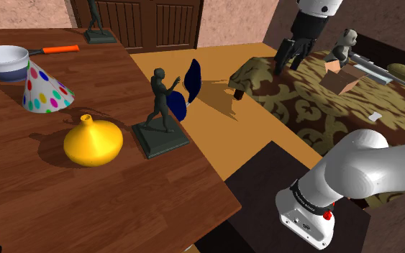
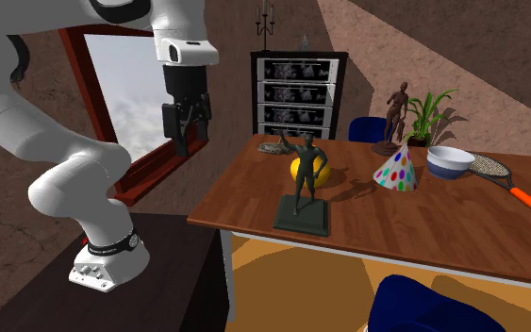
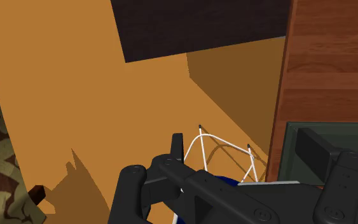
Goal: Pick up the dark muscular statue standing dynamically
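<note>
The dark grey-green statue point(image 1: 160, 104) of a muscular figure mid-stride stands upright on a square base near the wooden table's point(image 1: 85, 208) edge. It is seen again as the statue point(image 2: 303, 181) in front of a yellow vase. My gripper point(image 1: 290, 54) hangs open and empty off the table, over the floor, well apart from the statue. In the second exterior view the gripper point(image 2: 185, 141) is left of the table and higher than the figure. The wrist view shows the gripper point(image 3: 238, 184) with its fingers wide apart and the statue's base point(image 3: 298, 137) near one finger.
A yellow vase point(image 1: 93, 141), a dotted party hat point(image 1: 42, 90), a bowl point(image 1: 5, 61) and an orange-handled racket point(image 2: 504, 179) share the table. A second, brownish statue point(image 2: 397, 113) stands at the far end by a plant point(image 2: 430, 115). A blue chair point(image 1: 186, 90) sits beside the table.
</note>
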You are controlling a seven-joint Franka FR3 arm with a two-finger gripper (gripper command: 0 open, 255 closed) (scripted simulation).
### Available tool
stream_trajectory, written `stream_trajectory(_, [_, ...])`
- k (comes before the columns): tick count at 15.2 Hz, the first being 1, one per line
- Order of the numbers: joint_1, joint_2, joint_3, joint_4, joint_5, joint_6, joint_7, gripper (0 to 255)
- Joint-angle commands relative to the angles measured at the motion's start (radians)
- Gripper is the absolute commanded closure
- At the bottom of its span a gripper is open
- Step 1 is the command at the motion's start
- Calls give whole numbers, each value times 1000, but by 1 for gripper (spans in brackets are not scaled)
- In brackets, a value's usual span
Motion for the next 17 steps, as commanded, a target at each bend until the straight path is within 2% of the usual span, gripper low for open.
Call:
stream_trajectory(1, [0,0,0,0,0,0,0,0])
stream_trajectory(9, [44,223,122,111,68,112,143,0])
stream_trajectory(17, [74,483,229,299,76,184,284,0])
